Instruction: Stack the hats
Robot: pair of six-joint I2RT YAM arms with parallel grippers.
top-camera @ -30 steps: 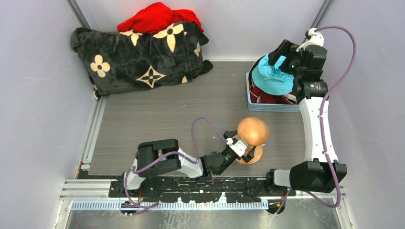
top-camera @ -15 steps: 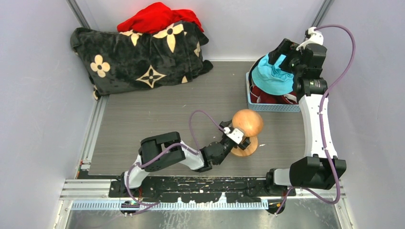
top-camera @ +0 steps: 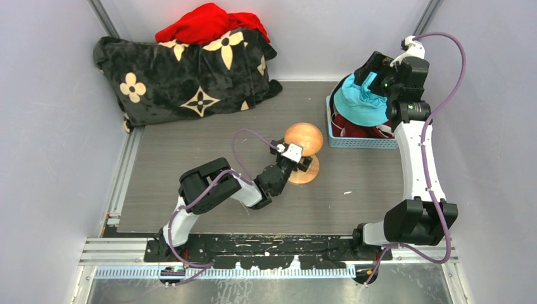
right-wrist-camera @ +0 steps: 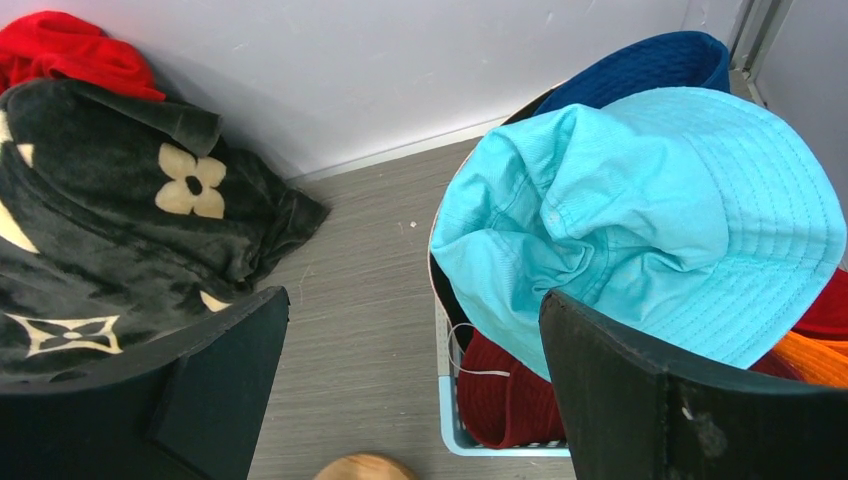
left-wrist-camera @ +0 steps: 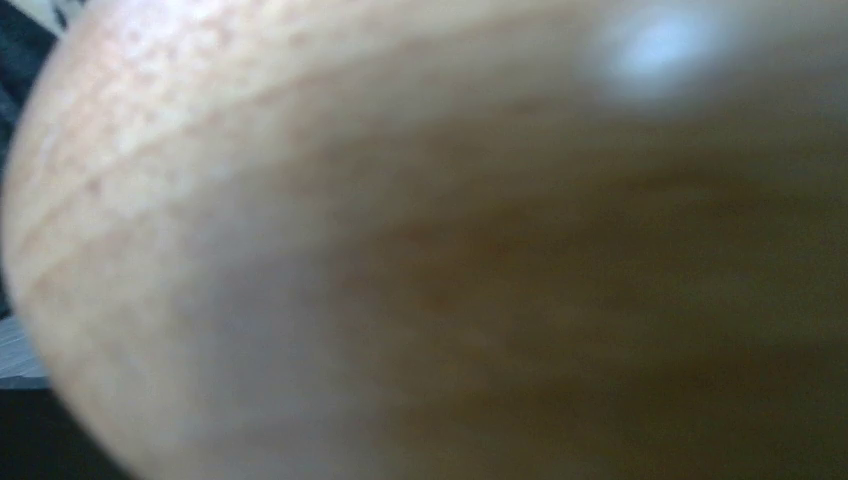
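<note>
Several hats are piled in a light blue basket (top-camera: 361, 143) at the back right. A teal hat (top-camera: 360, 101) (right-wrist-camera: 640, 210) lies on top. A maroon hat (right-wrist-camera: 505, 390), a royal blue one (right-wrist-camera: 640, 65) and an orange one (right-wrist-camera: 815, 360) show around it. My right gripper (top-camera: 375, 71) (right-wrist-camera: 415, 400) hangs open over the pile, empty, its right finger above the teal hat. A wooden head-shaped stand (top-camera: 303, 139) (left-wrist-camera: 400, 250) stands mid-table. My left gripper (top-camera: 293, 157) is open, its jaws straddling the stand's post. Wood fills the left wrist view.
A black blanket with cream flower marks (top-camera: 183, 76) (right-wrist-camera: 110, 230) lies heaped at the back left, a bright red cloth heap (top-camera: 206, 24) on top of it. Grey walls close in the table on three sides.
My left gripper has slid up and to the left across the table, and the wooden stand has travelled with it toward the back. The right gripper has barely moved.
</note>
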